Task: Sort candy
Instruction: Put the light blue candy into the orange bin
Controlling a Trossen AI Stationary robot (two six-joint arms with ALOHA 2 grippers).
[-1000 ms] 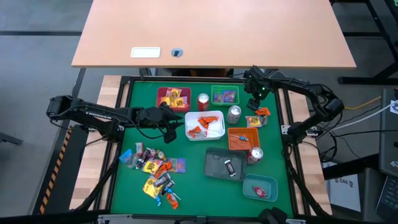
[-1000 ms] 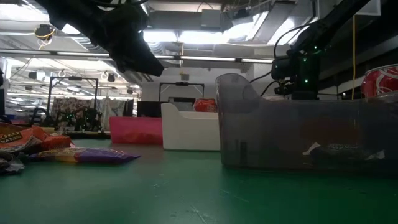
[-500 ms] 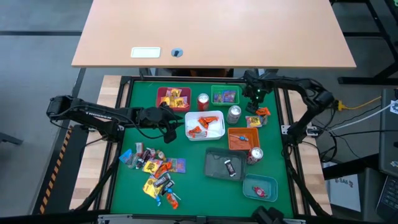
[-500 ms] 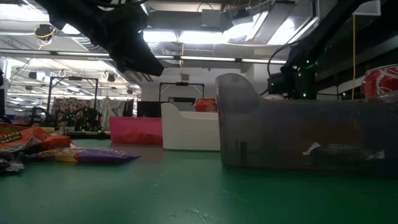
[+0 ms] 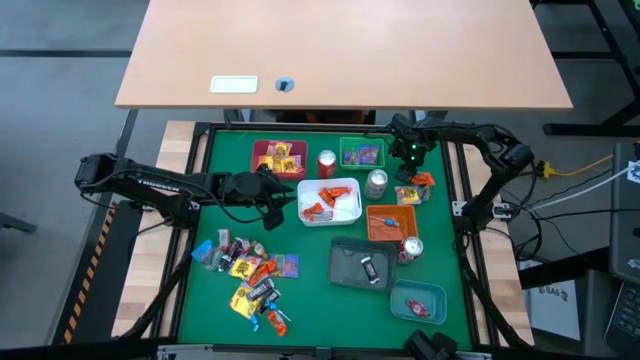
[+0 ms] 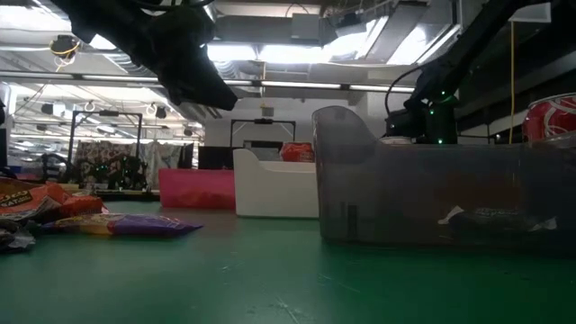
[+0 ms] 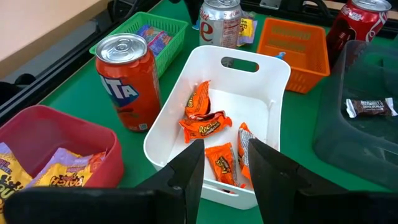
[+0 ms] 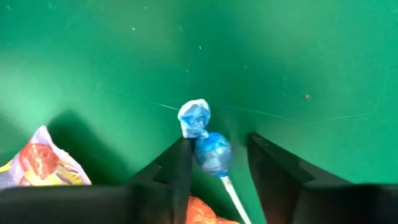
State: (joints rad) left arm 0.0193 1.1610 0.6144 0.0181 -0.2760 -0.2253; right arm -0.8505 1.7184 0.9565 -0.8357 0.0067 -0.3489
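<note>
Loose wrapped candy lies heaped (image 5: 250, 275) on the green mat near the table's left near corner, and a smaller heap (image 5: 412, 190) lies by the right edge. My left gripper (image 5: 285, 203) (image 7: 227, 165) hovers part open and empty just left of the white tray (image 7: 277, 81), which holds orange-wrapped sweets (image 7: 205, 121). My right gripper (image 5: 408, 157) (image 8: 217, 162) is low over the mat in the far right area, open. A blue-wrapped lollipop (image 8: 211, 152) lies between its fingers, its twisted wrapper end (image 8: 194, 118) pointing away and its white stick (image 8: 235, 198) running back toward the gripper. My right gripper has one finger (image 8: 180, 168) right beside the lollipop's blue head (image 8: 205, 149) and the other finger (image 8: 267, 168) well apart from it. I cannot tell whether the near finger touches the head. The fingers come down nearly straight.
Red tray (image 5: 262, 150), green tray (image 5: 345, 145), orange tray (image 5: 372, 232), grey tray (image 5: 340, 270) and teal tray (image 5: 400, 310) stand around the white one. Three cans (image 5: 326, 163) (image 5: 376, 183) (image 5: 410, 248) stand between them. A pale wrapper (image 8: 37, 162) and an orange one (image 8: 199, 218) lie by the lollipop.
My right gripper has shifted a little toward the table's near side and sunk lower, while its elbow has swung inward toward the table's left. My left arm has kept still.
</note>
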